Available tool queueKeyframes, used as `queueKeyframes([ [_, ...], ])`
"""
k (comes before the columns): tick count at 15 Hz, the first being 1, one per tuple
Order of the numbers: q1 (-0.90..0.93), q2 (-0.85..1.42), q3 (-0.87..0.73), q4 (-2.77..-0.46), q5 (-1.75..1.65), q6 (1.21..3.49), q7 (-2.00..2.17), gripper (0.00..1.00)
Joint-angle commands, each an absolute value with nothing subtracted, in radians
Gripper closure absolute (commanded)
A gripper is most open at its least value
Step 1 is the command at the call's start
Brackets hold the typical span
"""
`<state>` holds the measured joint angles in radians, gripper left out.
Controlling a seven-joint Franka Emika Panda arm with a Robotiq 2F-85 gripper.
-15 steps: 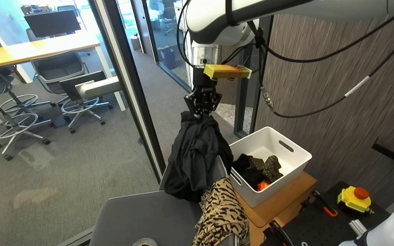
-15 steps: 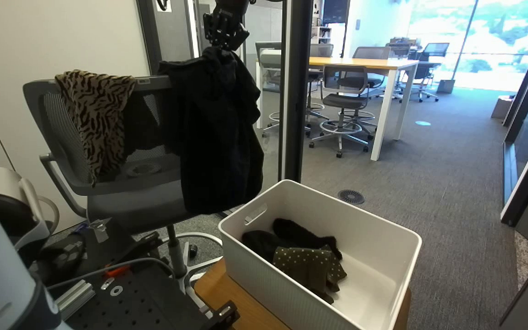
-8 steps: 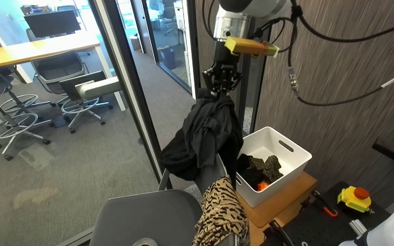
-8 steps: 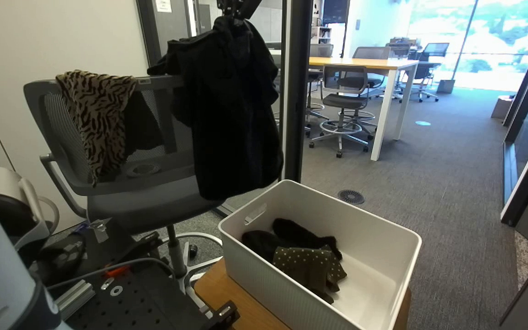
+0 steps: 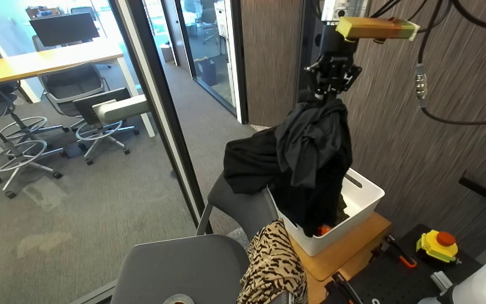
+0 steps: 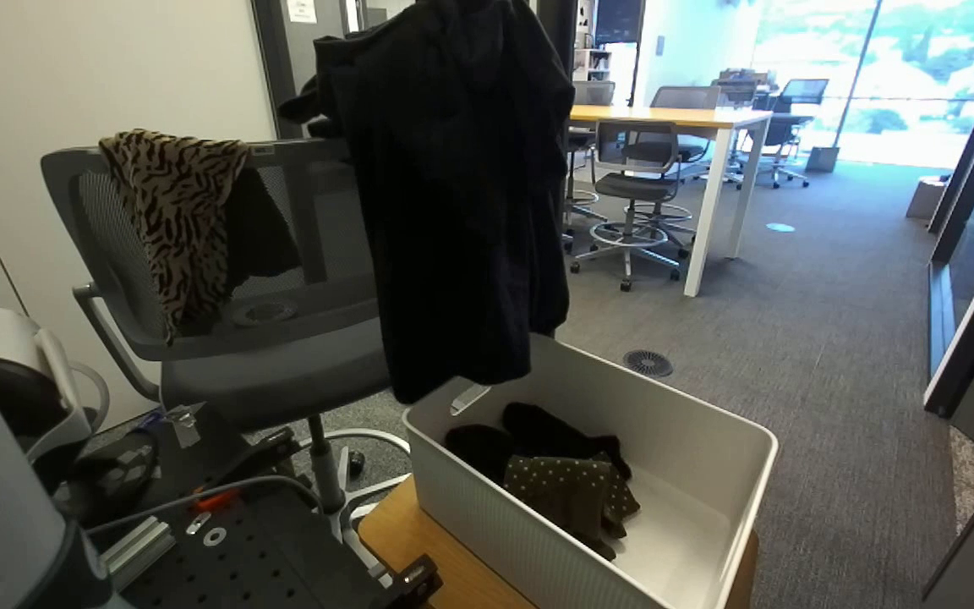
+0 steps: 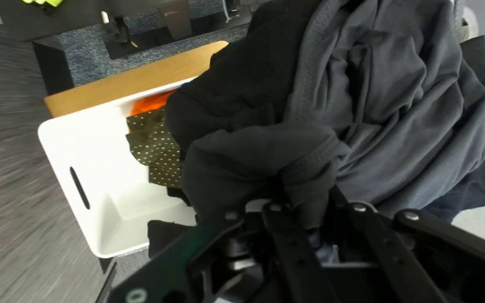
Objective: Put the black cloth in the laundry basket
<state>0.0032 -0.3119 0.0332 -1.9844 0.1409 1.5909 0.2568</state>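
The black cloth hangs bunched from my gripper, which is shut on it in an exterior view. In the wrist view the fingers pinch a fold of the black cloth. In an exterior view the cloth hangs with its lower end at the chair-side wall of the white laundry basket; the gripper is out of that picture. In an exterior view the cloth covers part of the basket, and its left part is over the chair back; I cannot tell whether they touch. The basket also shows in the wrist view.
The basket holds dark items, a dotted olive cloth and an orange item. It stands on a wooden stand. A leopard-print cloth hangs on the grey chair. A wood-panel wall rises behind the basket.
My gripper has moved up and toward the basket, shut on the black cloth throughout. The cloth has lifted off the chair back and swung over the basket's edge. The leopard-print cloth stays.
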Motion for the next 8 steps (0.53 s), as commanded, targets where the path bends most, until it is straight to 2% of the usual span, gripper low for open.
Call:
queueKeyframes([
  [1, -0.047, -0.358, 0.029, -2.053, 0.039, 1.602, 0.313, 0.86],
  [8, -0.139, -0.294, -0.029, -2.207, -0.095, 1.744, 0.365, 0.86],
])
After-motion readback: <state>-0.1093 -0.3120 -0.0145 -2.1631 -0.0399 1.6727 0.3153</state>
